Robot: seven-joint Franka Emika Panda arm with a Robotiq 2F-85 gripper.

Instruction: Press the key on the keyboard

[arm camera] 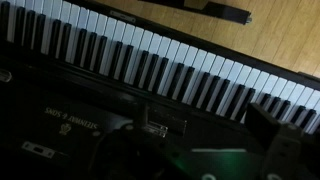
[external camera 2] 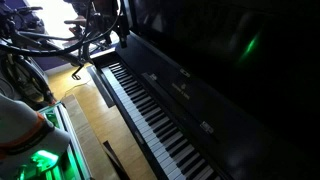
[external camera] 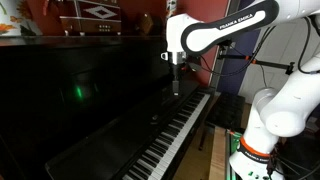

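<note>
The keyboard [external camera: 178,128] is a long row of white keys with raised black keys, set in a glossy black piano [external camera: 80,100]. It also shows in an exterior view [external camera 2: 150,105] and runs slantwise across the top of the wrist view [arm camera: 170,70]. My gripper [external camera: 177,86] hangs from the white arm, pointing down, a little above the keys and the piano's fallboard, touching nothing. In the wrist view its dark fingers stand apart at the lower edge [arm camera: 195,135], open and empty. It is dim in an exterior view [external camera 2: 119,33].
The piano's upright front panel [external camera 2: 230,50] rises right behind the keys. Wooden floor [arm camera: 220,40] lies before the piano. The robot's white base [external camera: 262,125] stands in front of the keyboard. Stands and cables [external camera 2: 40,45] crowd the far end.
</note>
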